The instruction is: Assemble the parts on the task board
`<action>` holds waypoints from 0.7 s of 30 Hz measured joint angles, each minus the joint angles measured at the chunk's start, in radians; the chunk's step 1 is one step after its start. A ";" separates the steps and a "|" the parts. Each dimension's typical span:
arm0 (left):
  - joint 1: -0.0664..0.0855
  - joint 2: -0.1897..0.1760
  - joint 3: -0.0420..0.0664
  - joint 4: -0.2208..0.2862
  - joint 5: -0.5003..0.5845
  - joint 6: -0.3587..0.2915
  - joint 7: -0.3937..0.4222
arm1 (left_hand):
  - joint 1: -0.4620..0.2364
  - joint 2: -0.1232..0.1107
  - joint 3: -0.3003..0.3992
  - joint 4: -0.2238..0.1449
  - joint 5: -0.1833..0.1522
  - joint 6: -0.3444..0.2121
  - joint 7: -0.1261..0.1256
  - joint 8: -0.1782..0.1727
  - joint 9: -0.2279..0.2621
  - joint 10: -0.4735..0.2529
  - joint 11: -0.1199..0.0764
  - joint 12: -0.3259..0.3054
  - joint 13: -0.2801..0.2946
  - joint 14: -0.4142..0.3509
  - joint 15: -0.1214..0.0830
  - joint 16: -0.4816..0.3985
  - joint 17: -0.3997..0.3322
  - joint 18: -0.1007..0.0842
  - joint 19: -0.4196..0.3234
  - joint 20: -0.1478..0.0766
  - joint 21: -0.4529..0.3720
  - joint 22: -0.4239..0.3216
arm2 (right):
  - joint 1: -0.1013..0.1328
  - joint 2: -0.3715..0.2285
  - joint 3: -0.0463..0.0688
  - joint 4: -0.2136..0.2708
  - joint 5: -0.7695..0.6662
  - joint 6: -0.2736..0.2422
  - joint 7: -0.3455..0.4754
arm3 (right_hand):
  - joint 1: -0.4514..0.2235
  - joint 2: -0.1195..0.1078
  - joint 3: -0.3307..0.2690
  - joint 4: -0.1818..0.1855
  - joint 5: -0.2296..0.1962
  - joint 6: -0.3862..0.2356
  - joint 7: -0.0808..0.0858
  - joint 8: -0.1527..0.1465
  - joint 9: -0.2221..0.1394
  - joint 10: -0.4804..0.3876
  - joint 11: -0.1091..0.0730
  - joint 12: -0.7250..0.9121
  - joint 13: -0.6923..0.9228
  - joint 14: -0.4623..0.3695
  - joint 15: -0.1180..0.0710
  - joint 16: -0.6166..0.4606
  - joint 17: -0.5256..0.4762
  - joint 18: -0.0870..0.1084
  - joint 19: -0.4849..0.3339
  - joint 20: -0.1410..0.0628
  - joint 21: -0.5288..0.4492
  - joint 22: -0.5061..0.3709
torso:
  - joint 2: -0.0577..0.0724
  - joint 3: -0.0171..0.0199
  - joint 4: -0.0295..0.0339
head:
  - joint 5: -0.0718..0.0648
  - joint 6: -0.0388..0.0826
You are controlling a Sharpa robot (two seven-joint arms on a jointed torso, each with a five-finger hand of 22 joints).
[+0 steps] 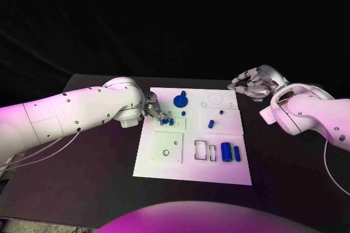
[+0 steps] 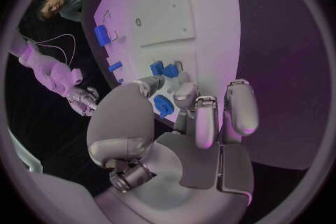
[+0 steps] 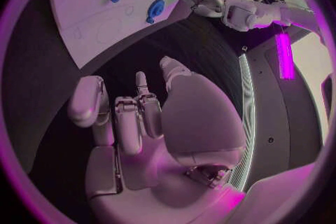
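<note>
flat white task board (image 1: 219, 165), small blue parts (image 1: 231, 152)

Task board (image 1: 219, 170) mid-table (image 1: 87, 192); left hand (image 1: 153, 107) at its far-left edge, right hand (image 1: 253, 83) beyond far-right corner.

A black table (image 1: 87, 182) carried the work area; a dark curtain backdrop (image 1: 175, 31) hung behind its far edge.

A black table (image 1: 87, 182) stands before a dark backdrop (image 1: 175, 31).
</note>
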 measured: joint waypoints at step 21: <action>0.000 -0.006 0.000 -0.003 0.014 -0.006 0.004 | 0.093 0.037 -0.038 -0.012 0.079 0.000 0.000 0.000 -0.003 0.004 -0.004 0.000 -0.001 0.001 -0.001 0.000 0.000 0.000 0.003 -0.003 -0.008 0.000 | 0.000 -0.001 0.000 0.000 0.000 0.000 -0.001 | 0.000 0.000 0.000 0.000 0.000 0.000 0.000 0.000 0.001 0.000 0.000 0.000 0.000 0.000 0.000 0.000 0.000 0.000 0.000 0.000 0.000 0.000 | -0.001 -0.0005 0.0004 | 0.002 0.003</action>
